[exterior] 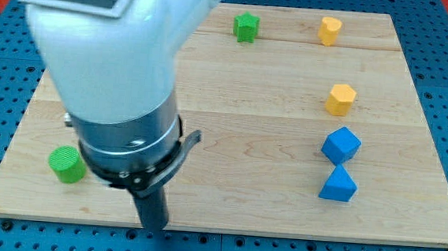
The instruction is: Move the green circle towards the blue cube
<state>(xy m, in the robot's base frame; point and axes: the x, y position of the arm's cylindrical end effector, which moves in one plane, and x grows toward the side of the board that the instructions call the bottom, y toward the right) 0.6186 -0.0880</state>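
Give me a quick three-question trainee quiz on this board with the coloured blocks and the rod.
1. True or false: my tip is touching the green circle.
2. How many yellow blocks are on the wooden board?
3. Which lies nearer the view's bottom: A, the blue cube, or B, the blue triangular block?

Key: 1 false, it sits apart, to the circle's right; 2 two; 3 B.

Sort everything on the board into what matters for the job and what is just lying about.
For the job:
- green circle block, view's bottom left
- blue cube block, view's right
- my tip, right of the green circle

Lying about:
- blue triangular block
- green star-like block
- two yellow blocks
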